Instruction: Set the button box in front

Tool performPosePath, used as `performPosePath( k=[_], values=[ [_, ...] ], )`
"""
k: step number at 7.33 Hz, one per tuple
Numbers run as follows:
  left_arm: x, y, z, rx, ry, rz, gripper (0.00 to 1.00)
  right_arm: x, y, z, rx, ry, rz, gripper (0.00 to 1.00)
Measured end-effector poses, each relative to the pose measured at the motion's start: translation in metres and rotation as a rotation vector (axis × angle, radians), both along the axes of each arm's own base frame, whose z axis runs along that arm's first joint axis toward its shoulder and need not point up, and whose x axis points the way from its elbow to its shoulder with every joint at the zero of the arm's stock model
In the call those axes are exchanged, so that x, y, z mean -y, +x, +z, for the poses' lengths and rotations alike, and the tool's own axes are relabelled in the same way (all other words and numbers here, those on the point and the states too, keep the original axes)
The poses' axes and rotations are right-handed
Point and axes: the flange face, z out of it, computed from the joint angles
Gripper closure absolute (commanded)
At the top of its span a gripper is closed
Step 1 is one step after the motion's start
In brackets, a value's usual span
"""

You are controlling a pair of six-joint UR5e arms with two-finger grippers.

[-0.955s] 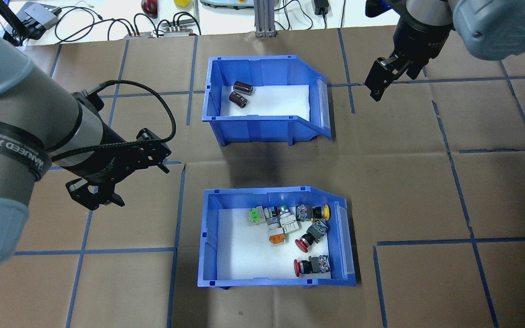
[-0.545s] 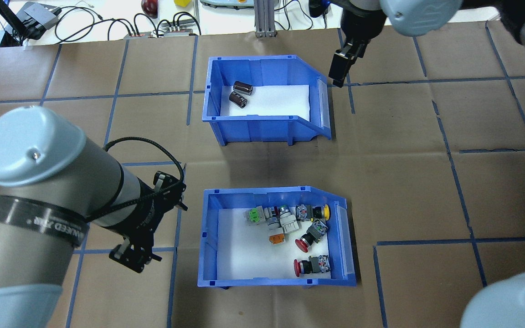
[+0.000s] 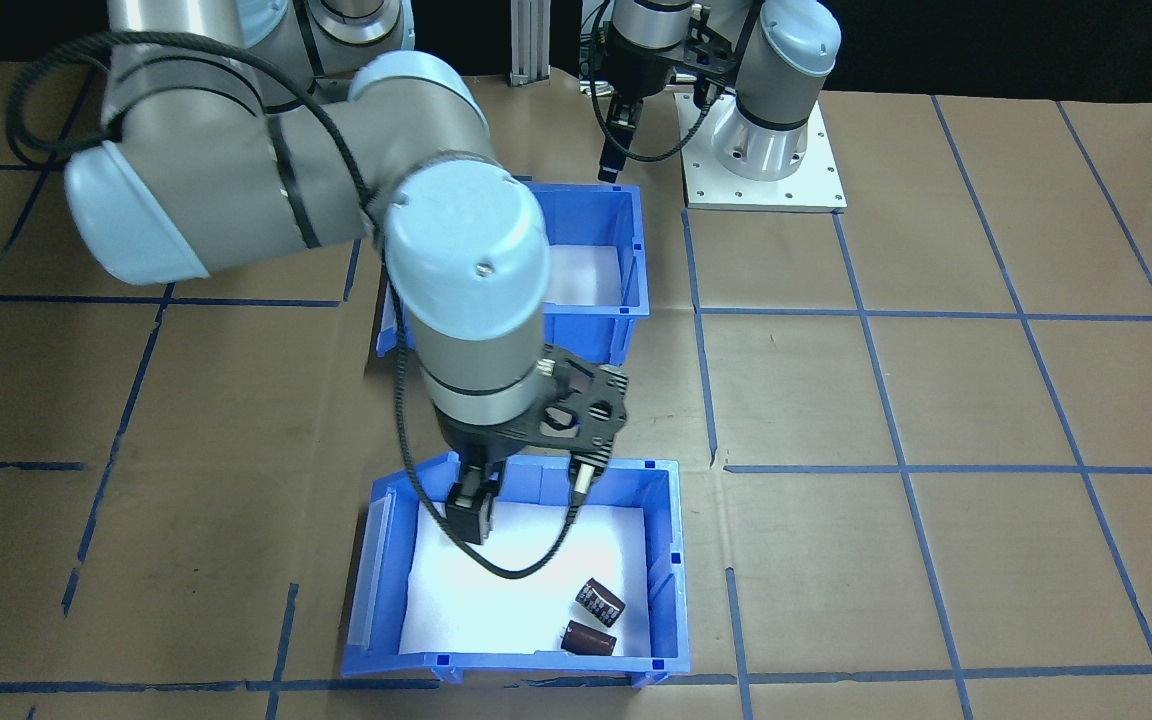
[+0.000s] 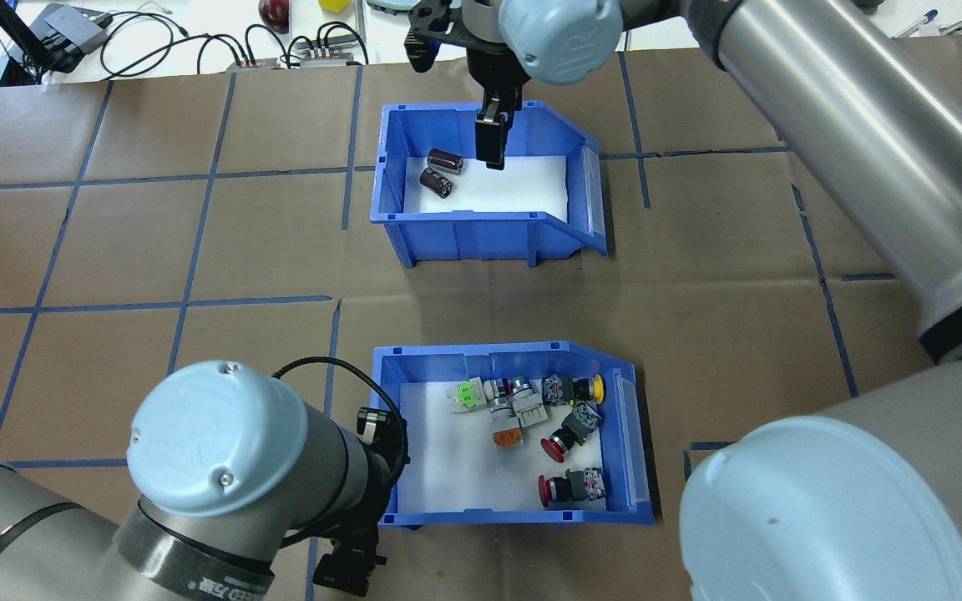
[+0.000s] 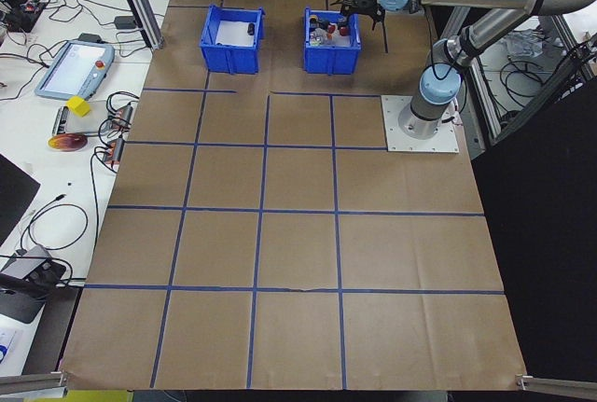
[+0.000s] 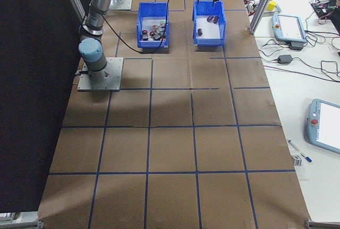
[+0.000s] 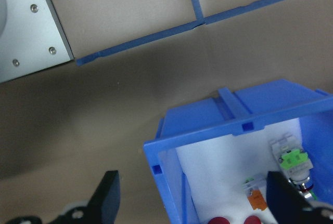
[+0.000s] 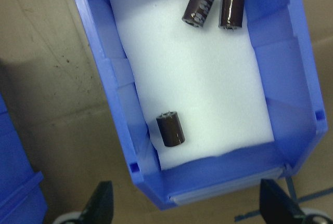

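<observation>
Jaws of both grippers are standing wide apart and holding nothing, as each wrist view is showing two fingers at the bottom corners with a clear gap between them.

A brown-papered tabletop [image 4: 740, 292] is carrying two blue bins. The right arm [image 4: 848, 150] is reaching across from the overhead view's right to the far bin, while the left arm [image 4: 222, 451] is bending low at the near edge of the tabletop.

The button box [image 4: 506, 517] is sitting near the robot's edge of the tabletop, about midway along it. The other blue bin [image 4: 473, 225] is standing beyond it, towards the far edge, well apart.

The left gripper [image 3: 611, 160] is hanging at the button box's near left corner, one finger over the paper outside the wall and the other over the white liner; whether it is touching the wall is not clear. The right gripper [image 4: 491, 154] is pointing down above the far bin's liner.

Push-button switches [image 4: 523, 405] with red, yellow, orange and green caps are lying clustered towards the box's right side. Three dark cylinders [image 8: 171, 129] are lying in the far bin.
</observation>
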Motion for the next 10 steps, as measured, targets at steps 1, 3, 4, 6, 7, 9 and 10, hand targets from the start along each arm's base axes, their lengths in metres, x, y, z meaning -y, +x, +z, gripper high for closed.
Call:
performPosePath(
  k=[1, 3, 4, 6, 7, 9, 10],
  values=[
    [-0.004, -0.01, -0.007, 0.003, 0.012, 0.007, 0.01, -0.002, 0.018, -0.009, -0.008, 0.008, 0.04, 0.0],
    [-0.006, -0.034, -0.026, 0.007, 0.024, 0.114, 0.01, -0.018, 0.049, -0.03, -0.036, 0.039, 0.166, 0.0],
    [0.0, -0.048, -0.038, 0.001, 0.013, 0.164, 0.01, -0.025, 0.056, -0.045, -0.056, 0.063, 0.218, 0.0],
    [0.01, -0.071, -0.061, -0.011, -0.002, 0.212, 0.01, -0.035, 0.054, -0.09, -0.071, 0.082, 0.242, 0.0],
    [0.011, -0.079, -0.073, -0.004, 0.012, 0.216, 0.01, -0.037, 0.053, -0.11, -0.061, 0.047, 0.228, 0.0],
    [0.008, -0.083, -0.09, 0.026, 0.037, 0.208, 0.31, -0.04, 0.053, -0.13, -0.045, 0.008, 0.187, 0.52],
    [0.006, -0.081, -0.097, 0.043, 0.048, 0.208, 0.61, -0.041, 0.052, -0.13, -0.044, 0.003, 0.181, 0.68]
  ],
)
